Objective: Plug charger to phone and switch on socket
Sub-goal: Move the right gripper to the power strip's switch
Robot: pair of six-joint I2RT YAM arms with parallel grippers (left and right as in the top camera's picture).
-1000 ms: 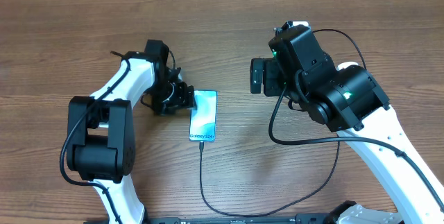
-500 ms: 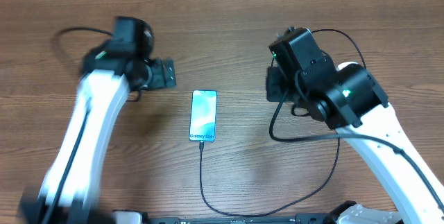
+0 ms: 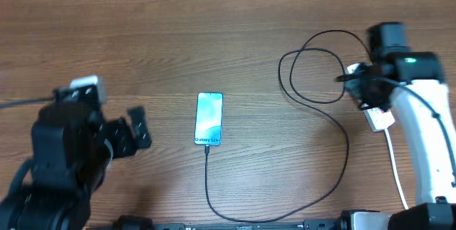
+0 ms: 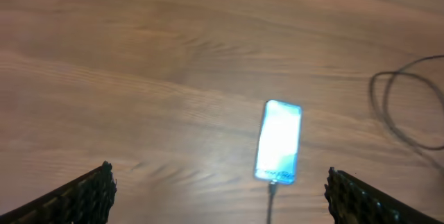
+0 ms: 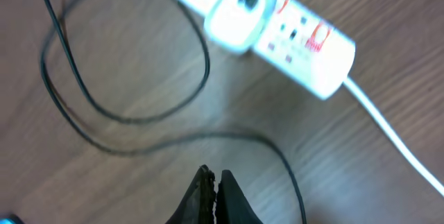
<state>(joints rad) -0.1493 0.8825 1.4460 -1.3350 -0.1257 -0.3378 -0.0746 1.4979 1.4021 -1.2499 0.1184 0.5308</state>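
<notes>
Even, diffuse light is noted on the table [image 3: 214, 30]; the phone [image 4: 280, 141] screen is washed out by glare and the socket [image 5: 305, 44] smeared by motion blur (both wrist views soft).

Warm brown wood grain right across the surface [image 3: 214, 30], streaked lighter and darker. In the middle sits the phone [image 3: 209, 119]: a pale blue screen fading towards white, a dark rim, and tiny dark lettering at the paler end. The charger [image 3: 206, 176] shows as a thin black line with black loops, and its adapter [image 5: 236, 19] is white. The socket [image 5: 305, 44] is white with small red marks, and its cord [image 5: 395, 130] is white too. The left claw [image 3: 139, 129] is black, and so is the right claw [image 5: 211, 186]. The left arm [image 3: 57, 152] looks mostly black, the right arm [image 3: 420, 137] white and black, with a green light [image 3: 408, 61] glowing on it.
</notes>
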